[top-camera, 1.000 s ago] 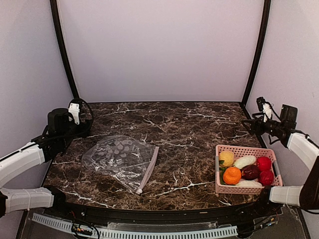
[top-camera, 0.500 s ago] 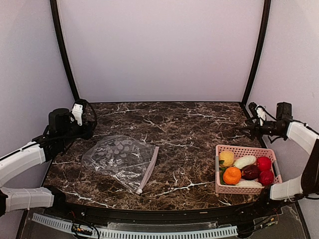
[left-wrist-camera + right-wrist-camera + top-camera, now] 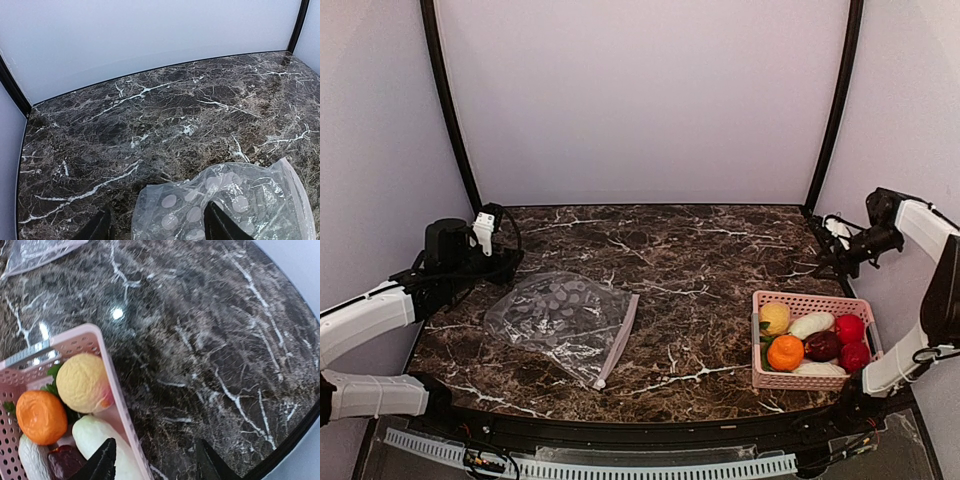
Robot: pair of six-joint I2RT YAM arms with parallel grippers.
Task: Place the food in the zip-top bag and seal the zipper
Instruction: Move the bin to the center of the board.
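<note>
The clear zip-top bag (image 3: 558, 318) lies flat and empty on the left of the marble table. Its whitish-pink zipper (image 3: 618, 340) runs along the bag's right edge. The food sits in a pink basket (image 3: 807, 298) at the right: a yellow ball (image 3: 774, 317), an orange ball (image 3: 785, 352), a white piece (image 3: 811, 325), red (image 3: 849, 328) and maroon (image 3: 821, 345) fruits. My left gripper (image 3: 508, 264) is open and empty, high above the table near the bag's far left corner (image 3: 165, 200). My right gripper (image 3: 820, 263) is open and empty, behind the basket's far rim (image 3: 115, 390).
Dark frame posts (image 3: 448, 110) stand at the back corners, with pale walls close on both sides. The right arm's elbow is near the right wall. A corner of the bag (image 3: 35, 250) shows at the top left of the right wrist view.
My left gripper has moved right and slightly down toward the bag's far corner. My right arm has lowered its gripper a little, the fingers still pointing left.
</note>
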